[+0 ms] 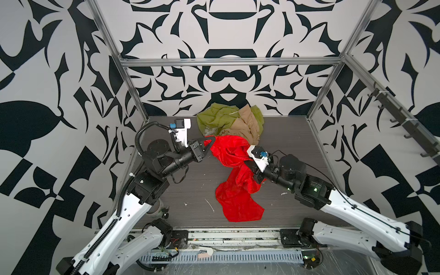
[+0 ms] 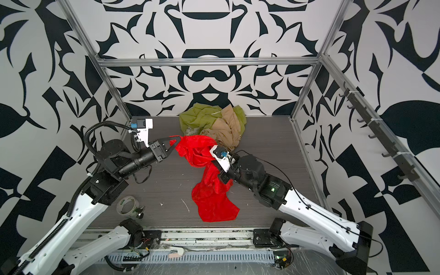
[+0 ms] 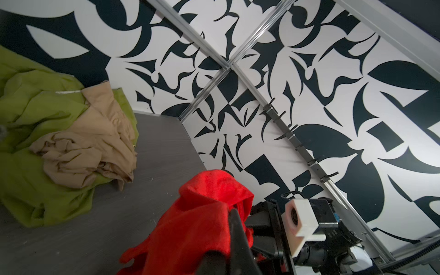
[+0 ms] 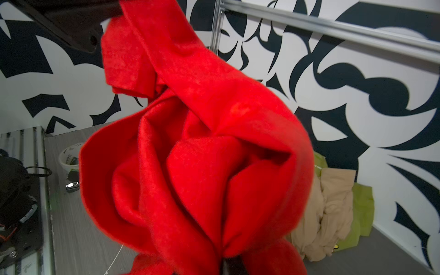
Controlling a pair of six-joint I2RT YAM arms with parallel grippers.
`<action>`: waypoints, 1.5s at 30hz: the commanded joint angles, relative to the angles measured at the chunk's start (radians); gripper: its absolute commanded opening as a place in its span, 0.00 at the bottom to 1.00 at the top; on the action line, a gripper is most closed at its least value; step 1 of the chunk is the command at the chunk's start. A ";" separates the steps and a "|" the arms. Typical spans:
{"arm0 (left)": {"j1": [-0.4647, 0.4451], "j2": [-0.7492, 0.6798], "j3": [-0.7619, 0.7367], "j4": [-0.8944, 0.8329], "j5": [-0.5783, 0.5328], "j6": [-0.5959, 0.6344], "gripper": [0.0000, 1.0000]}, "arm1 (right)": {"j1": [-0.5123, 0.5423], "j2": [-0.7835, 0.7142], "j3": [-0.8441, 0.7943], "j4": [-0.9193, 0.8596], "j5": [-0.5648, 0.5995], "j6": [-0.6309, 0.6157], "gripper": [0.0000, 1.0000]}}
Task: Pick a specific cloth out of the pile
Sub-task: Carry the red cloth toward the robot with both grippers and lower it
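Note:
The cloth [image 1: 234, 154], bright red, is lifted off the table between my two grippers, and its lower end [image 2: 214, 204] trails onto the tabletop. My left gripper [image 1: 212, 141] is shut on its left upper corner; in the left wrist view a dark finger [image 3: 234, 228] pinches the red fabric. My right gripper [image 1: 246, 163] is shut on a bunched fold on the right, mostly buried in fabric, with only a dark tip [image 4: 234, 266] showing. The pile [image 1: 228, 119] of olive-green and tan cloths lies against the back wall, just behind the cloth.
A tape roll [image 2: 127, 205] sits near the left arm's base. A rail of hooks [image 1: 404, 128] runs along the right wall. Aluminium frame posts [image 1: 133, 95] stand at the back corners. Small white scraps [image 1: 209, 204] lie on the grey table [image 1: 290, 147].

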 commanded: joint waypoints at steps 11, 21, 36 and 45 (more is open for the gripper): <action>-0.003 -0.135 -0.254 -0.127 -0.022 -0.063 0.00 | 0.057 0.016 -0.031 -0.237 0.102 0.292 0.00; -0.003 -0.195 -0.382 -0.209 -0.014 -0.096 0.00 | 0.092 0.031 -0.070 -0.425 0.111 0.554 0.01; -0.003 -0.219 -0.606 -0.199 -0.033 -0.133 0.00 | 0.094 0.130 -0.249 -0.272 0.168 0.581 0.10; -0.003 -0.162 -0.703 -0.139 -0.068 -0.138 0.00 | 0.094 0.206 -0.315 -0.147 0.185 0.566 0.14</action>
